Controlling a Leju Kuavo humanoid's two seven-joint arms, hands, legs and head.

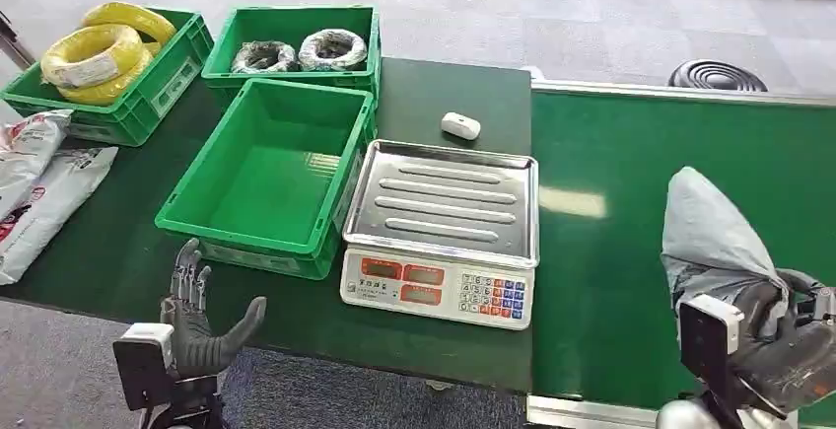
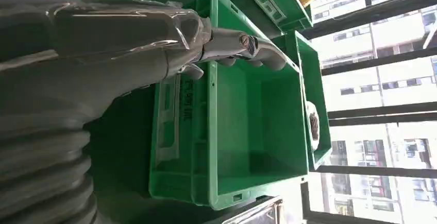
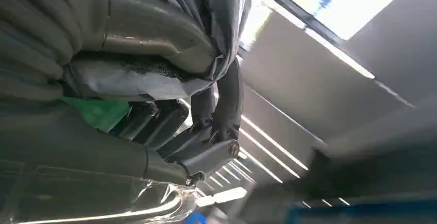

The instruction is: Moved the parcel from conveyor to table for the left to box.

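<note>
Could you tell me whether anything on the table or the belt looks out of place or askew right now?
Mostly tidy. The one loose item is a small white object lying alone on the table behind the scale, outside any crate. The grey parcel looks crumpled, but the right hand is gripping it. The empty green crate sits slightly angled.

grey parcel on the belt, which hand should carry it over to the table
Right. The right hand already grips the grey parcel over the conveyor. The left hand hangs with fingers apart and holding nothing by the empty green crate, far across the table.
</note>
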